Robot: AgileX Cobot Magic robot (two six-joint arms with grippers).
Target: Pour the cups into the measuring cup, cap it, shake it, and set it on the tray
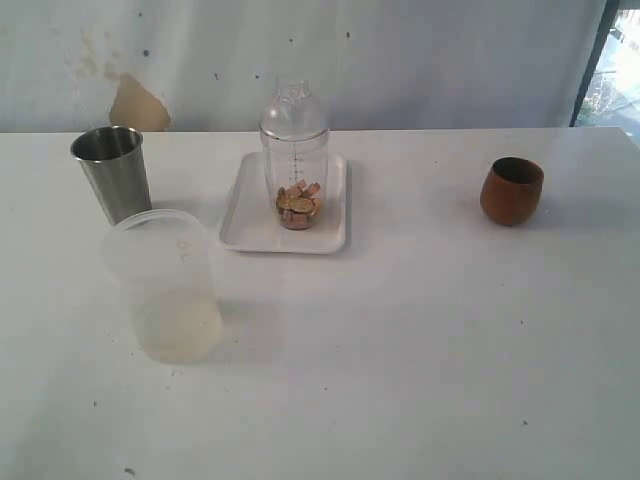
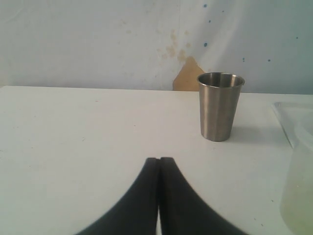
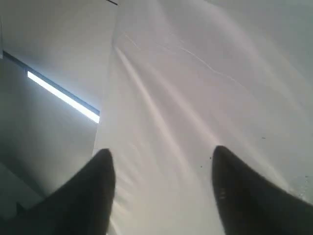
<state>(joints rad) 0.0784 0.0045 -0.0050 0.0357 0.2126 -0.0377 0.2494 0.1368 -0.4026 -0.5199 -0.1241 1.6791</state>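
The clear measuring cup stands upright on the white tray, with the dome cap on top and brown and yellow pieces at its bottom. The steel tumbler stands at the far left, also seen as the steel tumbler in the left wrist view. The brown wooden cup stands at the right. Neither arm shows in the exterior view. My left gripper is shut and holds nothing, well above the table short of the tumbler. My right gripper is open, empty, facing a white backdrop.
A wide frosted plastic tub stands in front of the steel tumbler, near the left front; its edge shows in the left wrist view. A white cloth backdrop hangs behind the table, with a window at the far right.
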